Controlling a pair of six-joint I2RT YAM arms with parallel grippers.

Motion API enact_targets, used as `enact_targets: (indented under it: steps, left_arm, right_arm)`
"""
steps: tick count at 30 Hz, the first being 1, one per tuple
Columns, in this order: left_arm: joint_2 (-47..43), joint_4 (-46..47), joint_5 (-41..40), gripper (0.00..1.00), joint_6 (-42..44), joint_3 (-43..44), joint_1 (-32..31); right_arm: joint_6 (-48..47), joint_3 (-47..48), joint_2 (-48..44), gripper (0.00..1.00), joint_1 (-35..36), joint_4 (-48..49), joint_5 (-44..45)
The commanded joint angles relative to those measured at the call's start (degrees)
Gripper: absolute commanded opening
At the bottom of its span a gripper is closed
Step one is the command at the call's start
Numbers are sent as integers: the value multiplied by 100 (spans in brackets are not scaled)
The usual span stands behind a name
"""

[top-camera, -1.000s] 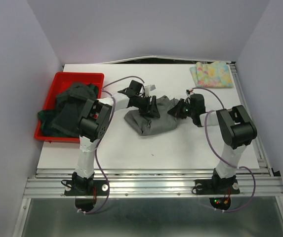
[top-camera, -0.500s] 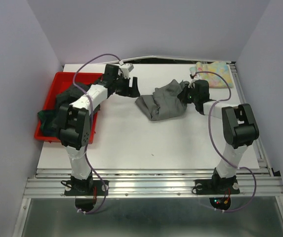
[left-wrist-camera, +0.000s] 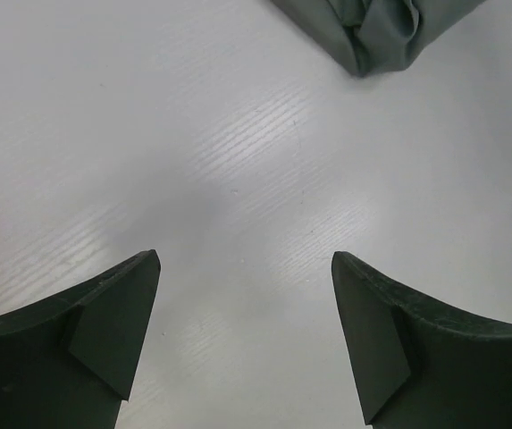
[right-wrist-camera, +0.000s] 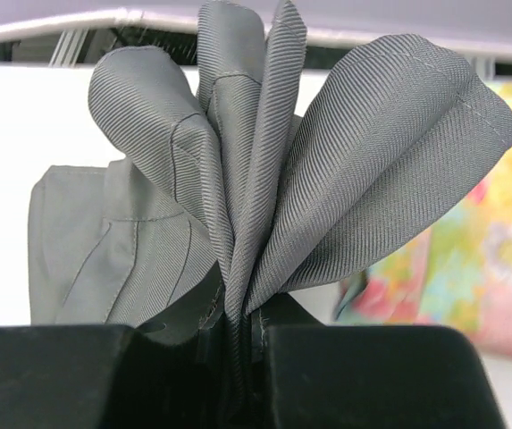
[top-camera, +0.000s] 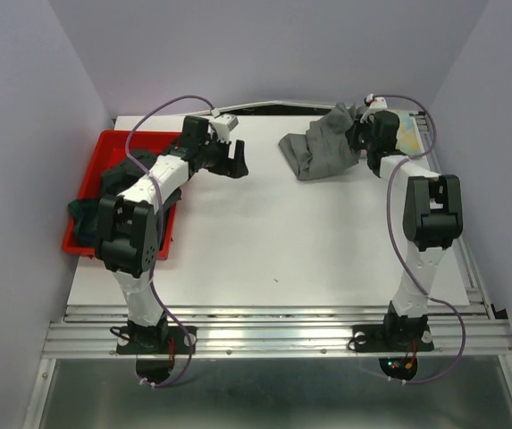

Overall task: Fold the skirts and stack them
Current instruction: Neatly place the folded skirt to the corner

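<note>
Right end effector [right-wrist-camera: 242, 332] is pinched almost closed on a bunched edge of the grey skirt [right-wrist-camera: 264, 170]. The cloth is a fine twill weave with stitched hems, and its folds fan up from the pinch like petals. The skirt sits far right on the white surface [top-camera: 282, 250], partly raised, the rest a crumpled heap. Just right of it, in the far corner, lies the pastel floral skirt [top-camera: 410, 136], a yellow/blue/pink print. Left end effector [left-wrist-camera: 245, 295] is spread wide, holding nothing, over bare, faintly grained surface, just left of centre. Dark skirts [top-camera: 113, 179] are heaped in the red plastic bin [top-camera: 113, 139] at the left edge.
</note>
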Motion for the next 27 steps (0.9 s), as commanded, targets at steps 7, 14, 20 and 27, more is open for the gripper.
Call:
enact_targets:
  steps: [7, 14, 20, 27]
  left_arm:
    - [-477, 211, 106, 90, 57, -214, 74]
    - [-346, 237, 167, 90, 22, -92, 91]
    - [-187, 176, 325, 90, -31, 32, 91]
    - [-161, 132, 352, 91, -22, 58, 91]
  right_arm:
    - [-320, 1395, 390, 1, -445, 320, -94]
    - [-636, 1756, 355, 1, -709, 57, -366]
    - [-645, 1809, 311, 1, -911, -31, -498]
    - [-531, 1923, 223, 1, -1105, -40, -735]
